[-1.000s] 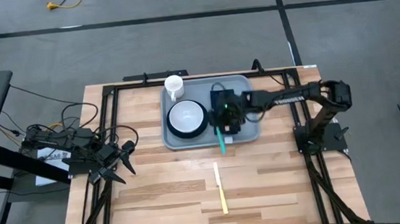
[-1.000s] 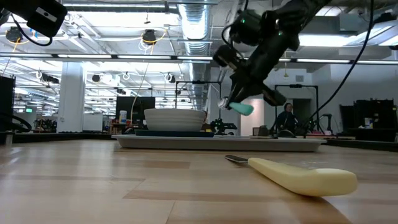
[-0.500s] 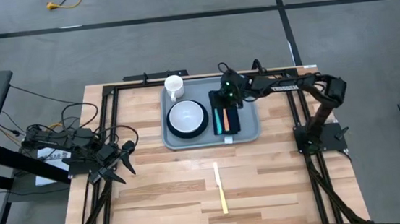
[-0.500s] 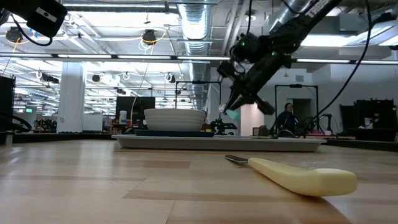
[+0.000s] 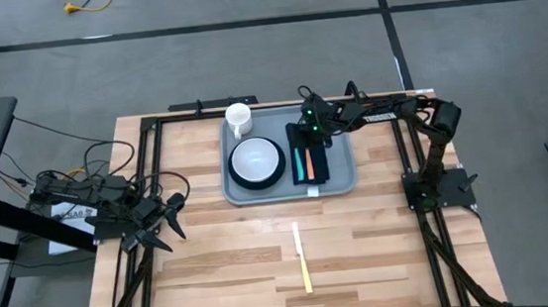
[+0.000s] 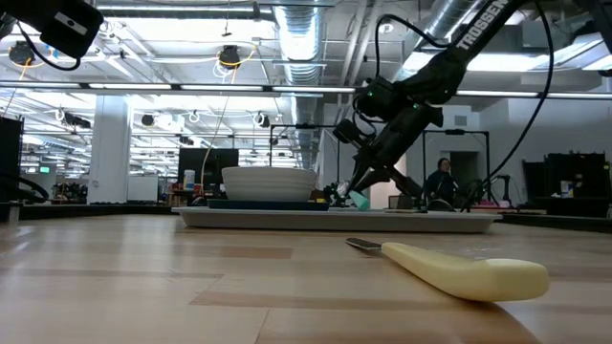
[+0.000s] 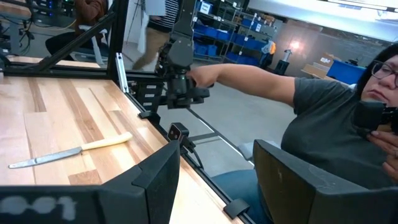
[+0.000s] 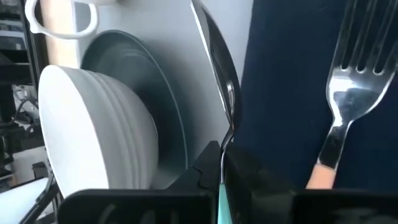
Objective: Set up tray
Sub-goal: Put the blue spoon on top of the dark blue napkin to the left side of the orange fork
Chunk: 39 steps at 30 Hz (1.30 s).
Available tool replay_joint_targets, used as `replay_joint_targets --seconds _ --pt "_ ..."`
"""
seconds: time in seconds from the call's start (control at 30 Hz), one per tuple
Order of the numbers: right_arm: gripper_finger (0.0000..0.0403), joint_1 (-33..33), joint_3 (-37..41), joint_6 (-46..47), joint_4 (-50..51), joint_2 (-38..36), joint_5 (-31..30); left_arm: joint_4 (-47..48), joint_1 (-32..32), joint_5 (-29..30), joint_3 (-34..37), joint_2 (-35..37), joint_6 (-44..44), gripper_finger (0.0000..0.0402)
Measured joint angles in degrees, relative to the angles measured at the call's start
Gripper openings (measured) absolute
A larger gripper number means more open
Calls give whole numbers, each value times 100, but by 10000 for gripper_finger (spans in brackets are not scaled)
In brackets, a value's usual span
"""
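One knife (image 5: 302, 257) lies nearest on the desk (image 5: 224, 267), cream handle toward the front edge, well apart from everything else. My left claw (image 5: 165, 215) waits at the desk's left edge, its fingers spread with nothing between them; past them a person (image 7: 323, 124) sits beyond the desk's side. Farther back sits the tray (image 5: 340, 173), flat on the desk's far half. On it, a white bowl (image 5: 256, 158) rests on a dark plate (image 5: 239, 177), and to their right a dark napkin (image 5: 320, 164) carries a fork (image 5: 307, 160) with an orange handle and a teal-handled spoon (image 5: 297, 161), side by side. My right claw (image 5: 310, 130) hangs low over the napkin's far end, pinched shut on the spoon's teal handle, the spoon's bowl lying at the napkin's edge beside the plate. Farthest, a white mug (image 5: 238, 118) stands at the tray's back left corner.
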<state>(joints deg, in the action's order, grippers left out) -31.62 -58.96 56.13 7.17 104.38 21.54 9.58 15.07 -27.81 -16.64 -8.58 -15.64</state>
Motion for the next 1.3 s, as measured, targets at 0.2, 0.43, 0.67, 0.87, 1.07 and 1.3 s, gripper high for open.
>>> replay_joint_targets --seconds 0.2,0.43,0.67,0.87,1.07,1.3 --pt "0 0 -9 82 -15 97 -79 0 1 0 0 -2 0 193" --pt "0 -9 2 82 18 278 -64 0 2 2 2 0 -2 193" --pt "0 -20 -7 84 -37 278 -76 0 2 2 0 0 -2 193" --pt "0 -20 -7 84 -25 278 -85 0 2 2 0 -1 -2 193" --pt "14 -20 -7 82 -13 278 -76 0 2 2 0 0 -2 193" --pt "64 -20 -7 84 1 278 -79 0 1 2 0 -2 -4 193"
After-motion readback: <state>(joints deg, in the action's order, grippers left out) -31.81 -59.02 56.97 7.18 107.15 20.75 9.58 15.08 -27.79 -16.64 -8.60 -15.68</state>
